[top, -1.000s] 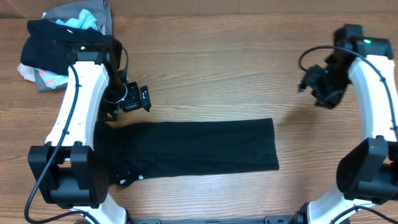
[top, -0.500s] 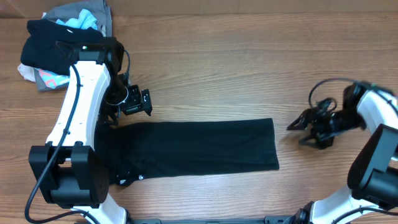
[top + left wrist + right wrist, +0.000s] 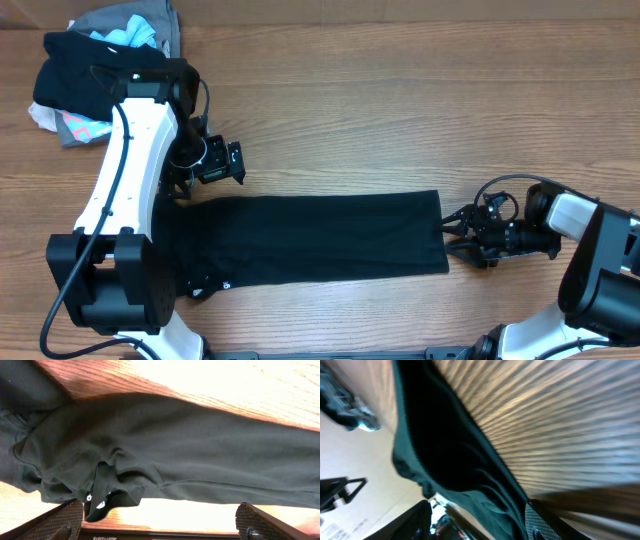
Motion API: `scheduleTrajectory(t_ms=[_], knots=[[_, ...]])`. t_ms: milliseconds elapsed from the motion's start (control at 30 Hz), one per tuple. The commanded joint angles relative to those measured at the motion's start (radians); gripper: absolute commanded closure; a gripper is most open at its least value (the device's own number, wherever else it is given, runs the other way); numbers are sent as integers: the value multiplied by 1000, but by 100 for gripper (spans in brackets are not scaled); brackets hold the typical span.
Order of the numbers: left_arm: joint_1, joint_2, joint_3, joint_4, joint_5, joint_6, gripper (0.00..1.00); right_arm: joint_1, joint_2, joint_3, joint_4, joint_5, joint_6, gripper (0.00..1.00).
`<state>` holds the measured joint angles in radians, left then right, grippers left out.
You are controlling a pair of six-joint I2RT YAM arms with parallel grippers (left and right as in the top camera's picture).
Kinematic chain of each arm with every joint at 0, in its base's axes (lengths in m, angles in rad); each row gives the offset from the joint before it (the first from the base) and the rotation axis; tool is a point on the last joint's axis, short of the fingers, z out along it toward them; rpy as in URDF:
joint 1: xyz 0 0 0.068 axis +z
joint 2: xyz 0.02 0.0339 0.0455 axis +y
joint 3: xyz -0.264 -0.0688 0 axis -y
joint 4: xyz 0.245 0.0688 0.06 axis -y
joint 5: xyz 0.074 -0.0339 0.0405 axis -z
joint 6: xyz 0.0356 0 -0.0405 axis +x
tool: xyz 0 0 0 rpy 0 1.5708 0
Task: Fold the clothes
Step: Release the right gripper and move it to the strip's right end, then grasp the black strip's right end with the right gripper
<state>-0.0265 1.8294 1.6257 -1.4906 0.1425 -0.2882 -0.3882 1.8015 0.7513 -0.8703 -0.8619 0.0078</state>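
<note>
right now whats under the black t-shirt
Only the wooden table shows around the black T-shirt, which lies flat as a long strip. Anything beneath the fabric is covered, and the left arm hides its left end from overhead.

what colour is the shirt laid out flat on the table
The shirt is plain black, clearest in the overhead view.

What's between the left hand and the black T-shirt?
Overhead, only a bare strip of wooden table separates the left hand from the T-shirt's far edge.
</note>
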Motion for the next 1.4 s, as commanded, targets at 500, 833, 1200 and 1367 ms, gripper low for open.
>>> scheduleTrajectory(t_ms=[500,833,1200,1367], knots=[[-7,1,6,18,8,-3,0,45,29,-44,77,127,76,92],[-7,1,6,22,8,-3,0,46,11,32,32,164,100,96],[-7,1,6,32,8,-4,0,46,-244,227,-183,383,191,96],[-7,1,6,29,8,-4,0,46,-315,228,-195,480,236,96]])
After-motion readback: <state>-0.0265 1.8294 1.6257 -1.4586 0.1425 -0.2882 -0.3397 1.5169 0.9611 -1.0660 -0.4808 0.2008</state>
